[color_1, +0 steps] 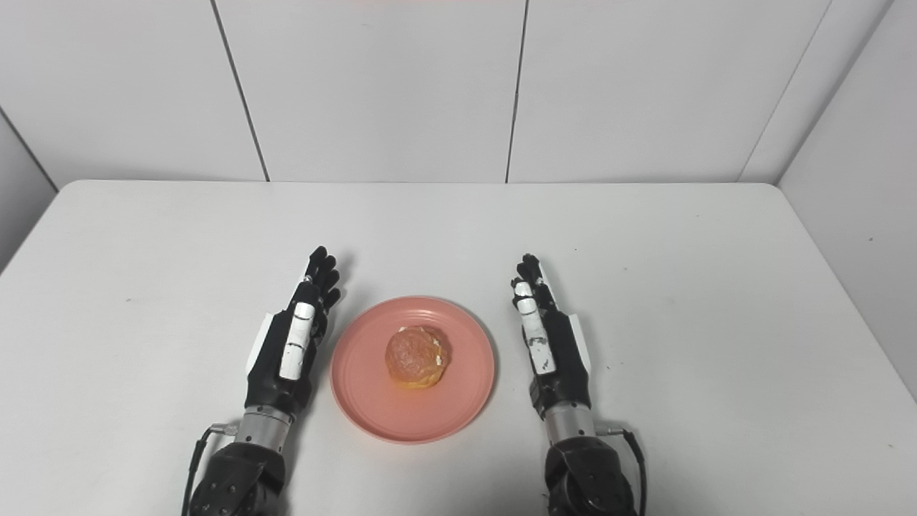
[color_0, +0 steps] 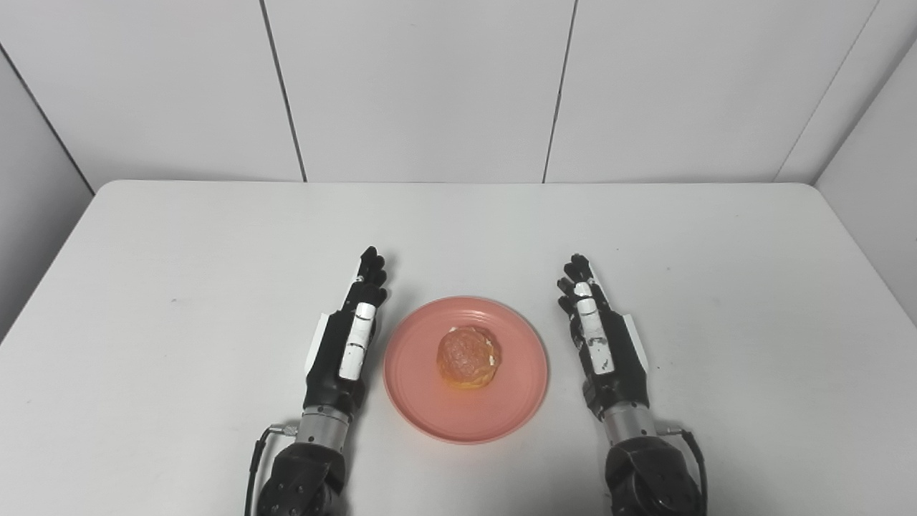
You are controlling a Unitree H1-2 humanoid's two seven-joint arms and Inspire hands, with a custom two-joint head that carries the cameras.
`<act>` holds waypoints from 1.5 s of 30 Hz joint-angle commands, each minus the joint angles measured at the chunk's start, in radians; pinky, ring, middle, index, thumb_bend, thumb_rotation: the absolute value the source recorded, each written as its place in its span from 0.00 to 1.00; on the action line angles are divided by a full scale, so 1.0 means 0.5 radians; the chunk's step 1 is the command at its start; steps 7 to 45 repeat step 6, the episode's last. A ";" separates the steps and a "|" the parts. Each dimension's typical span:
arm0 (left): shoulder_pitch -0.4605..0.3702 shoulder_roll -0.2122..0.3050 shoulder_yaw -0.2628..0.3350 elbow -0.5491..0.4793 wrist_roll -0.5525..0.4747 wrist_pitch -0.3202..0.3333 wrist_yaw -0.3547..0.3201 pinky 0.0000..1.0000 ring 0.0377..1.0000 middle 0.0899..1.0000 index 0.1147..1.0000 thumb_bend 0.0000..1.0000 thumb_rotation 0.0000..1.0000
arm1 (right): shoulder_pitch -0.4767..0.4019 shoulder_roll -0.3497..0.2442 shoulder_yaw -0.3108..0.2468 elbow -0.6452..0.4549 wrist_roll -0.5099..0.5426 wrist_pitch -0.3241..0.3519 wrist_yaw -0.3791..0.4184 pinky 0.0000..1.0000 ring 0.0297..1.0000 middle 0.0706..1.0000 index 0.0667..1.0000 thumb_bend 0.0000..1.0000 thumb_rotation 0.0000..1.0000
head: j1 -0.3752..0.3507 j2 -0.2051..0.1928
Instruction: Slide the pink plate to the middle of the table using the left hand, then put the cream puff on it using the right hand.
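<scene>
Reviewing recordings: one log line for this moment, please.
cream puff on pink plate | left hand open | right hand open | both beside plate

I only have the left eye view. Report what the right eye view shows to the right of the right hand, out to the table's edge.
Observer: The right eye view follows the right edge of the table further toward the robot than yours does. Between that edge and the right hand it shows only white tabletop.
Operator: Now tell me what lies beyond that edge.
Observer: The side wall takes up a broader strip of the picture here. It is plain white panel with a few small dark specks.
</scene>
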 commanded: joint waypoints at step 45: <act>0.055 -0.011 0.011 0.034 -0.050 0.081 -0.005 1.00 1.00 1.00 1.00 0.68 0.98 | -0.031 -0.001 0.011 -0.033 -0.004 0.024 0.028 0.99 0.96 0.96 0.95 0.55 0.86 | 0.001 -0.002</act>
